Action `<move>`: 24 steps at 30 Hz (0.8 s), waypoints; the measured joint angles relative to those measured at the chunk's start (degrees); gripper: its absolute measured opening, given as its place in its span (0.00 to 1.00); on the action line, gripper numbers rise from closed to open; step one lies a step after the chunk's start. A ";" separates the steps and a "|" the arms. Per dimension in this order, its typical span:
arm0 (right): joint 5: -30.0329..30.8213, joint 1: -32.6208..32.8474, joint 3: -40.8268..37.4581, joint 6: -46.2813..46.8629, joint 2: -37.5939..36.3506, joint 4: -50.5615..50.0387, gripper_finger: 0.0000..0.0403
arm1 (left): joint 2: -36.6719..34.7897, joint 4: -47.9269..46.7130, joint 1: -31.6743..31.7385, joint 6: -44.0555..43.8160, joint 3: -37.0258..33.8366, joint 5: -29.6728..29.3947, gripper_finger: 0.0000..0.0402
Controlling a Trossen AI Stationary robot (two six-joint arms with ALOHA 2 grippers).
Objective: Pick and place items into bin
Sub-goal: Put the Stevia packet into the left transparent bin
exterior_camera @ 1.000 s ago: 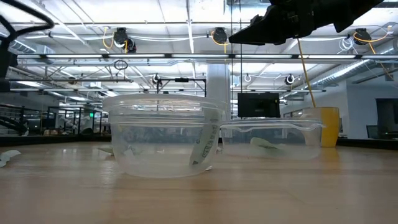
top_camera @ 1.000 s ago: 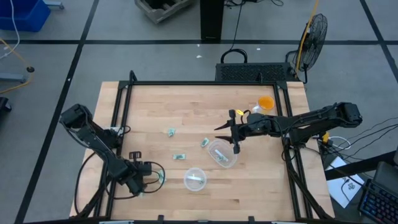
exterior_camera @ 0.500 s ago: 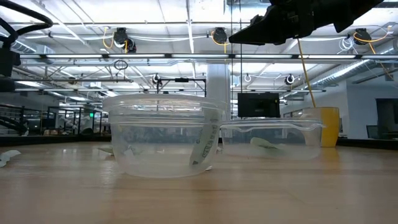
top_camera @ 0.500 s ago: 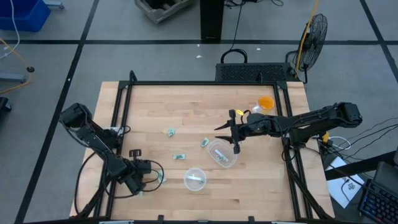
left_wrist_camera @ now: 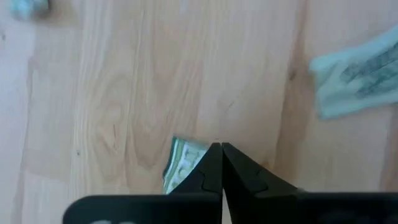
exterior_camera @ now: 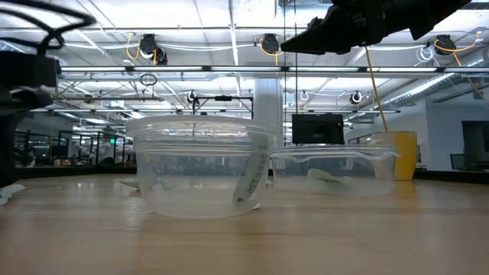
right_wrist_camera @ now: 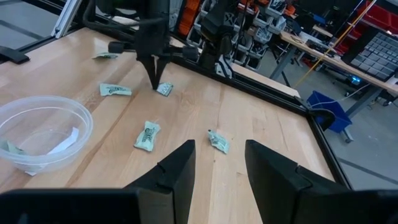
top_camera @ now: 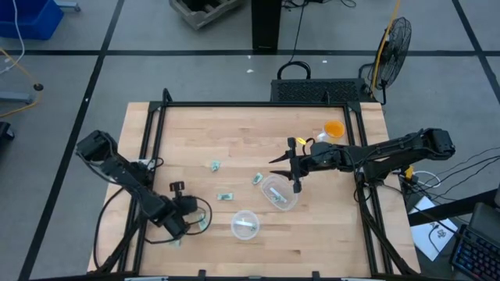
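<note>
Near the table's front-left corner: the left gripper (top_camera: 195, 220) has just snapped shut over the pale wooden table (top_camera: 234, 133), its dark fingertips (left_wrist_camera: 219, 163) now pressed together.
Catch: a small green-and-white crinkly wrapped piece (left_wrist_camera: 181, 164) lies against the closed tips; it is not pinched, since the tips meet just beside it.
Other pieces: one wrapped item (top_camera: 214, 165) and another (top_camera: 225, 196) lie loose toward the table's middle.
Bins: a clear round plastic cup (top_camera: 245, 224) stands near the front edge, a second clear cup (top_camera: 279, 192) at mid-table.
Right gripper (top_camera: 291, 165): hovers beside that second cup, jaws spread, holding nothing.
Meaning: the left gripper is empty; likely next comes a move over the table to grasp a piece.
</note>
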 joint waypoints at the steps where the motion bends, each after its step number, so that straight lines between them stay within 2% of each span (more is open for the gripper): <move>1: 0.00 0.00 0.00 0.05 0.00 0.00 0.33 | 0.00 -0.21 0.61 -0.31 -0.02 1.64 0.03; 4: 0.00 0.00 0.00 0.20 0.00 0.00 0.33 | -0.09 -0.13 2.46 -3.50 0.03 3.99 0.09; 7: 0.00 0.00 0.00 0.23 0.00 0.00 0.33 | -0.16 0.32 4.50 -7.82 0.09 4.15 0.15; 10: 0.00 0.00 0.00 0.22 0.00 0.02 0.33 | -0.22 1.12 6.57 -8.44 0.11 4.14 0.21; 16: 0.00 0.00 0.00 0.26 0.00 0.22 0.33 | -0.22 1.62 9.81 -2.53 1.15 4.50 0.31; 24: 0.00 0.00 0.00 0.26 0.00 0.22 0.33 | -0.22 1.54 14.45 7.17 5.68 4.68 0.32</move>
